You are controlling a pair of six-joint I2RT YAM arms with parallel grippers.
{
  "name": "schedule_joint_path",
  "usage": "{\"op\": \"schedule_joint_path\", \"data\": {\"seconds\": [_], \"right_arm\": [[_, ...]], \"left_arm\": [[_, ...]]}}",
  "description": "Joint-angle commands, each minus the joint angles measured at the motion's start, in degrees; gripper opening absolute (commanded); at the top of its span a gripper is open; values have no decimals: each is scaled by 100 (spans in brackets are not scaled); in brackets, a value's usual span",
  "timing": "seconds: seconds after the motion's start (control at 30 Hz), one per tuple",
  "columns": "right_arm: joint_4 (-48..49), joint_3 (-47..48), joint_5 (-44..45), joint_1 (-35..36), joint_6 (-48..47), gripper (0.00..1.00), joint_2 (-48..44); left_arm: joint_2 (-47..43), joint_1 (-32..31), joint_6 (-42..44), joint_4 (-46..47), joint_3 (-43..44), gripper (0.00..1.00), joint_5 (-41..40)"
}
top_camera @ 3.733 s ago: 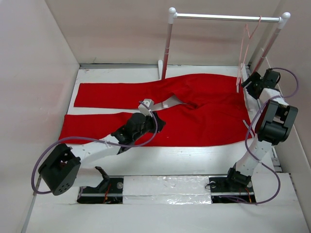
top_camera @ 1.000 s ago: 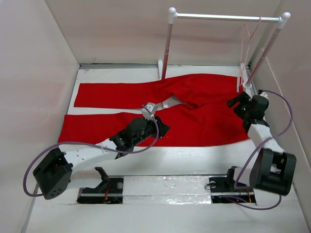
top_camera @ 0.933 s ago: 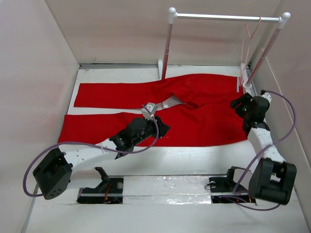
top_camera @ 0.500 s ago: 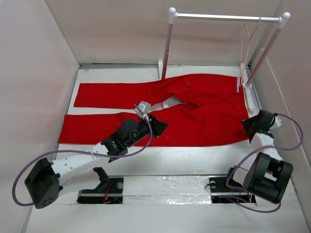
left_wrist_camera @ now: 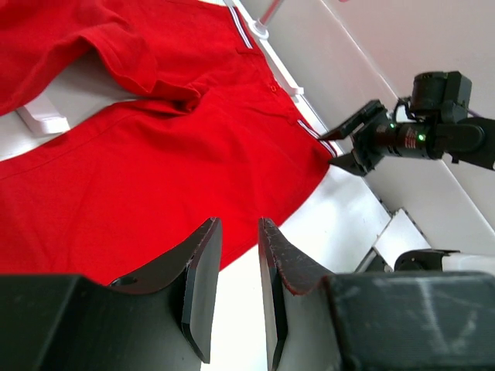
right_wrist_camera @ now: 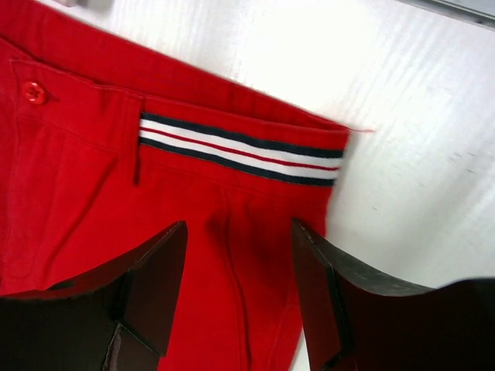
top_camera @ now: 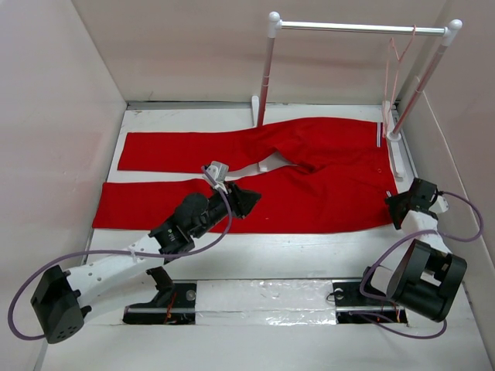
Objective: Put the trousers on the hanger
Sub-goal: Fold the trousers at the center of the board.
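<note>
Over trousers (top_camera: 332, 197): right jaws wide, left jaws narrow, both empty.

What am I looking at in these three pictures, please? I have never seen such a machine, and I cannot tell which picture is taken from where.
These are two robot arms bolted at the near edge of a white table. The view showing both arms comes from a camera above and behind them. The other two come from cameras on the wrists, so each shows its own two black fingers. Red trousers lie flat on the table. A thin pink hanger hangs on the rack at the back right. The left hand is over the near leg, its fingers slightly apart. The right hand is open above the striped waistband corner. Neither holds anything.
</note>
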Motion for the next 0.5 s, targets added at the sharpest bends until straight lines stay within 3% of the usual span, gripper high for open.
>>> {"op": "schedule_joint_path", "data": {"seconds": [0.0,0.23,0.47], "right_arm": [[-560,121,384,-44,128,61,-233],[-1325,313,736,-44,-47,60,-180],[-702,453,367,17,4,58,153]], "left_arm": [[-239,26,102,2,-25,23,-244],[-565,26,181,-174,-51,24,-525],[-618,26,190,-157,-104,25,-693]]}}
